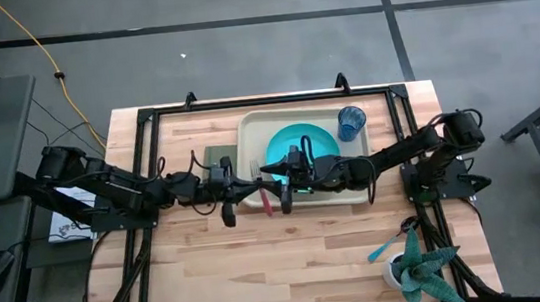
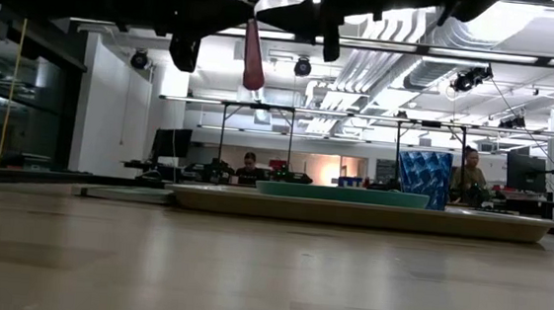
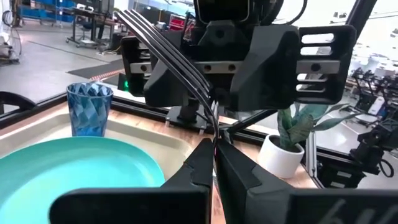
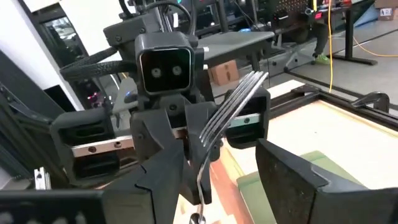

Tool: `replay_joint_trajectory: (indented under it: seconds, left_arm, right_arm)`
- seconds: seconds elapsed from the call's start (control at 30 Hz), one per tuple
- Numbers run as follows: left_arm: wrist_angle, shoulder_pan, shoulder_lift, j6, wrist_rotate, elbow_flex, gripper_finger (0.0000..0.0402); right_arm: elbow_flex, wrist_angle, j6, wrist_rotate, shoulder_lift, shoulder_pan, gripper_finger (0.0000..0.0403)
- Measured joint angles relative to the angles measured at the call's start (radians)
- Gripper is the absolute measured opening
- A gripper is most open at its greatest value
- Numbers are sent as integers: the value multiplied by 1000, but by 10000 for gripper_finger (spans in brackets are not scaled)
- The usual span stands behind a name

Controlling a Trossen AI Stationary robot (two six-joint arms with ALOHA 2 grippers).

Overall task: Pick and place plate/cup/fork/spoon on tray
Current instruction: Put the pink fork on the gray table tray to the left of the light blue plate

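My left gripper (image 1: pixel 256 185) is shut on the fork (image 1: pixel 266 204) above the near left part of the cream tray (image 1: pixel 245 133). The fork's pink handle (image 2: pixel 254 59) hangs down and its tines (image 4: pixel 247 84) point up. My right gripper (image 1: pixel 273 179) faces the left one, open, with its fingers on either side of the fork's tines (image 3: pixel 155 43); I cannot tell whether it touches them. The turquoise plate (image 1: pixel 304 139) and the blue cup (image 1: pixel 351 120) rest on the tray. The blue-handled spoon (image 1: pixel 386 249) lies on the table near the right front. My left gripper pinches the fork's metal neck (image 3: pixel 215 134) between its two fingers, just below the tines. The fingers come level from the table's left and lie across the fork. The fork is lifted clear of the tray, tilted, with its tines up and its handle hanging below.
An olive-green pad (image 1: pixel 219 159) lies left of the tray. A teal spiky plant in a white pot (image 1: pixel 421 271) stands at the near right corner beside the spoon. Black frame rails run around the table. Bare wood shows along the near side.
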Motion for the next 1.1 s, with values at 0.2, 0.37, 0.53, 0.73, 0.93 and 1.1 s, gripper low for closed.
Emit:
replay_joint_trajectory:
  seconds: [0.2,0.37,0.53,0.73,0.93,1.1]
  left_arm:
    - [-7,0,0,-11,19,0,0]
    - [-24,0,0,-27,19,0,0]
    - [-28,2,0,-26,-2,0,1]
    - [-70,7,-14,-27,-23,-1,4]
    - [-252,13,-158,-25,-21,-1,46]
    - [-266,-9,-223,-11,-36,-32,93]
  right_arm:
    - [0,6,4,0,0,-1,182]
    - [0,4,4,16,0,-4,102]
    - [2,0,3,1,-1,-1,12]
    - [1,-41,-38,-2,-14,5,4]
    - [0,-186,-86,124,-102,52,2]
    - [0,-149,-137,145,-111,95,1]
